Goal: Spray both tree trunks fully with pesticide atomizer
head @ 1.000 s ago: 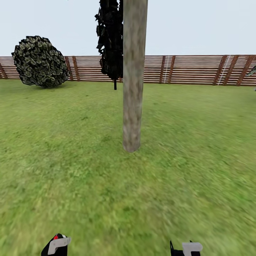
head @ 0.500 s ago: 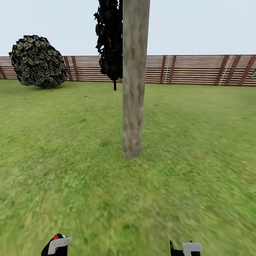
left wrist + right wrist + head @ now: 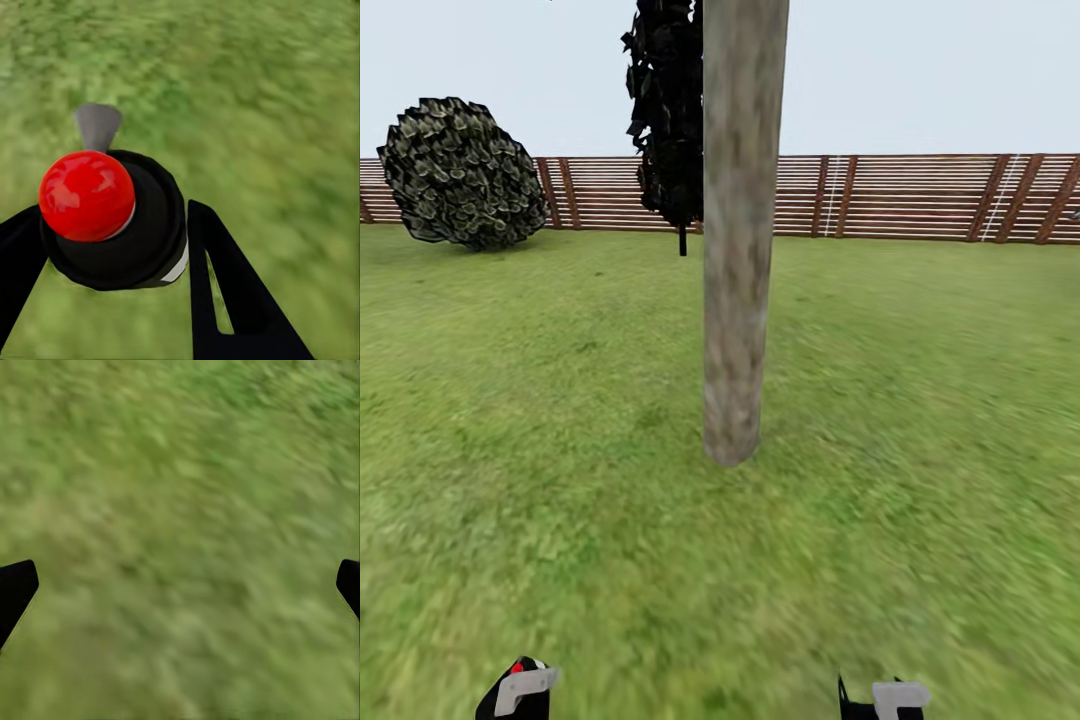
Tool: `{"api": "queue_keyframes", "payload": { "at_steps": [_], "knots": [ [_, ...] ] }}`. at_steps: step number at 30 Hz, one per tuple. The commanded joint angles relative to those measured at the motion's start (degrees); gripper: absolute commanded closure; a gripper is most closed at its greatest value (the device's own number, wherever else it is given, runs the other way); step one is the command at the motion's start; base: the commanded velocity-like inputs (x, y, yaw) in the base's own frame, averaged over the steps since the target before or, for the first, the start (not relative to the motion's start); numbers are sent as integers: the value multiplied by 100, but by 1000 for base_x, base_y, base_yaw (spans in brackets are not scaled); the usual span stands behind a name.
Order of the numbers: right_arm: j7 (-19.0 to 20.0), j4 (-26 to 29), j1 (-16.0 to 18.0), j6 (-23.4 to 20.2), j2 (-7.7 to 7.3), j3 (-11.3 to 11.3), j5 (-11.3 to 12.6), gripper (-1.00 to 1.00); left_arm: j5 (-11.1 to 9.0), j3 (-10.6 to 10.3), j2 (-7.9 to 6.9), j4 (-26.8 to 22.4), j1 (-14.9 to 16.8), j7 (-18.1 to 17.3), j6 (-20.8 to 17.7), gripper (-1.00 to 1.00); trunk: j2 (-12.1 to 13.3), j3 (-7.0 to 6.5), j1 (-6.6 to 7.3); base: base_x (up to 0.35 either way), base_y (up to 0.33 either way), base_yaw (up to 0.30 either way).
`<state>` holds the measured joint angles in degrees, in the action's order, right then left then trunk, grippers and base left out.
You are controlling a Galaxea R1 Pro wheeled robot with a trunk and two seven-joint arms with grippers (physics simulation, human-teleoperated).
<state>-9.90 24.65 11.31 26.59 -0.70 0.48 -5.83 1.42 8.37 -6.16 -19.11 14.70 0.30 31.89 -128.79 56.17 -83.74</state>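
The left tool (image 3: 112,247) pinches the pesticide atomizer (image 3: 112,217), a round dark bottle with a glossy red ball top. The right tool (image 3: 180,585) is spread wide over blurred grass (image 3: 920,420). A smooth, mottled pale tree trunk (image 3: 738,250) stands ahead; slatted wooden fence (image 3: 920,195) far behind.
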Motion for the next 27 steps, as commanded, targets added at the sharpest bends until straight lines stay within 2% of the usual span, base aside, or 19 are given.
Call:
{"api": "queue_keyframes", "payload": {
  "at_steps": [1, 14, 27],
  "knots": [
    [-48, -4, 3, 4, -1, 5, -61, -100, 16, 15, 1, 4, 1, 5, 19, 100, -2, 5, -2, 338, 0, 0],
    [-48, 2, 3, 4, -1, 9, -59, -100, 16, 11, -1, 4, 1, 5, 19, 100, -2, 3, -2, 339, 0, -4],
    [-57, -10, 3, 4, 8, 14, -59, -100, 16, 8, -11, -26, -8, 3, 33, 100, -2, -59, -2, 326, -37, -169]
  ]
}}
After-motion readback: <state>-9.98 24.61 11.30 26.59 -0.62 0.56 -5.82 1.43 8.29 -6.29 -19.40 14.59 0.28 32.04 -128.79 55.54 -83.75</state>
